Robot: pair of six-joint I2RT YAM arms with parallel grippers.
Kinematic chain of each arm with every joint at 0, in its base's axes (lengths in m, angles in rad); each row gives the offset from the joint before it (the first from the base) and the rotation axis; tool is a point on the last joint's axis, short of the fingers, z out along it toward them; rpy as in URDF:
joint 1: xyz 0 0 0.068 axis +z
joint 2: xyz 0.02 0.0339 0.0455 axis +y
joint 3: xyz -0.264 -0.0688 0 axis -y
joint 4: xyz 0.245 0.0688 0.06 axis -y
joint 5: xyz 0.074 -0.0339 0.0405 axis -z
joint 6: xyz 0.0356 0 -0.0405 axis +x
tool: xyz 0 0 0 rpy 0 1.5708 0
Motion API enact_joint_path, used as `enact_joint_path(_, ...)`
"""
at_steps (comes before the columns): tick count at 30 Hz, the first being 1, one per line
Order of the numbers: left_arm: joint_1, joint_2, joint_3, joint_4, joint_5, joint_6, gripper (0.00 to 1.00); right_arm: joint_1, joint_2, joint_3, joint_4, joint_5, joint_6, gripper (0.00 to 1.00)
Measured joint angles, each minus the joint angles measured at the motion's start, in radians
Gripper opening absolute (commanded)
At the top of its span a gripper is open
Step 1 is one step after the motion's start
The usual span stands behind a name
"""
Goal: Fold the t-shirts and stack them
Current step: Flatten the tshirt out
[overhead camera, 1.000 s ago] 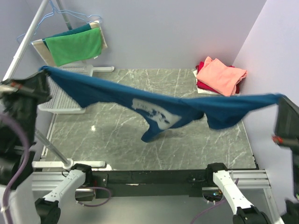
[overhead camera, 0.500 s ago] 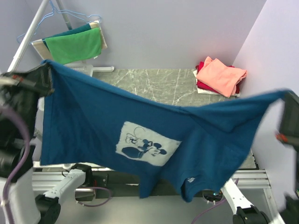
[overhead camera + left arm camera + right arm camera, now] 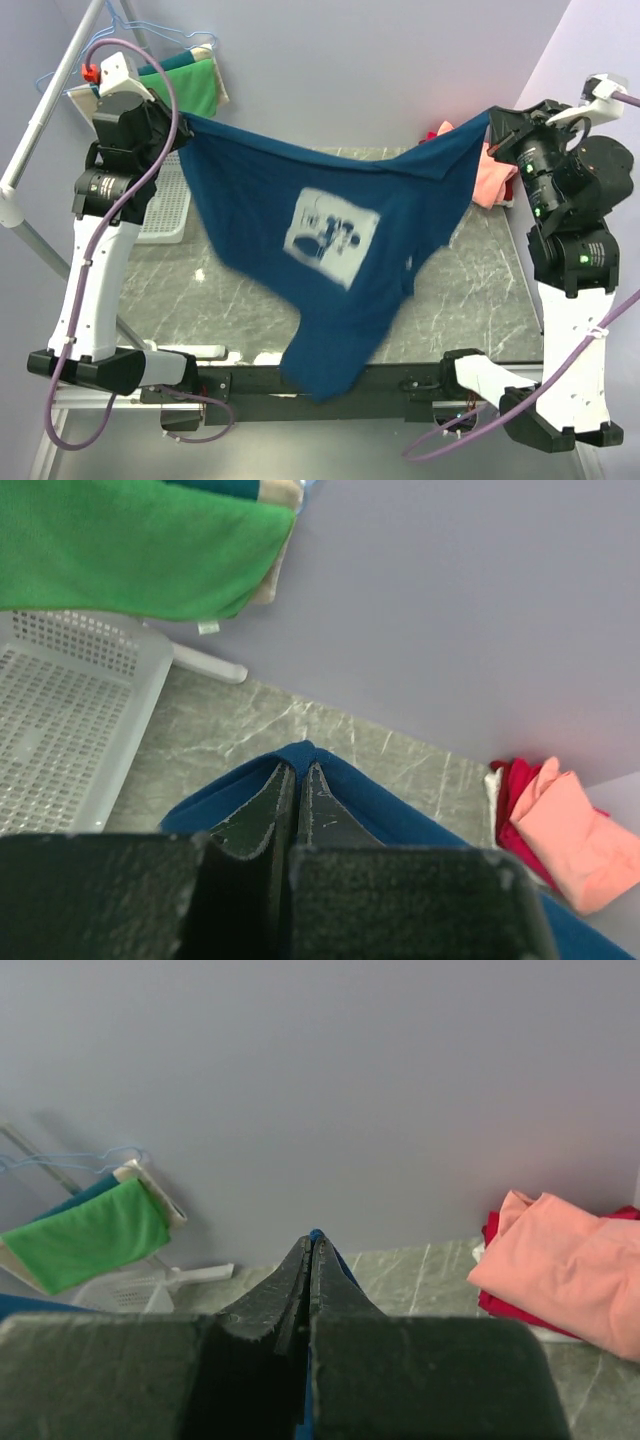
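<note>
Navy tee point(image 3: 330, 290) hangs spread in mid-air, pale print point(image 3: 331, 237) outward — salmon-pink tee point(image 3: 570, 1270) lies folded atop red tee point(image 3: 510, 805).

1. The navy tee point(image 3: 250, 190) hangs across the top view, hiding much of the table point(image 3: 480, 300) and most of the pink tee point(image 3: 492, 180).
2. Its print point(image 3: 330, 232) is too blurred to read.
3. The left arm point(image 3: 110, 200) covers part of the basket point(image 3: 165, 215) and green cloth point(image 3: 195, 90).
4. In the right wrist view, fingers point(image 3: 250, 825) hide all but slivers of navy tee.
</note>
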Motion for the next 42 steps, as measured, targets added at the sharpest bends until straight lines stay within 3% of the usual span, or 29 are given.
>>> enact_joint_path(8,0.000,-0.080,0.024,0.023,0.013,-0.018,0.01,0.000,-0.068,0.093,-0.003,0.007,-0.020,0.00)
enact_joint_path(20,0.000,-0.438,-0.077,-0.005,0.126,-0.027,0.01,0.000,-0.304,0.236,-0.074,-0.018,-0.031,0.00)
enact_joint_path(30,-0.002,-0.444,-0.072,-0.121,0.192,-0.045,0.01,0.000,-0.298,0.410,-0.080,-0.065,-0.021,0.00)
enact_joint_path(35,-0.002,-0.407,-0.232,-0.095,0.177,-0.063,0.01,0.000,-0.265,0.285,0.017,-0.073,-0.006,0.00)
enact_joint_path(42,-0.006,-0.141,-0.499,-0.013,0.102,-0.105,0.01,0.000,-0.033,-0.201,0.305,-0.037,0.006,0.00)
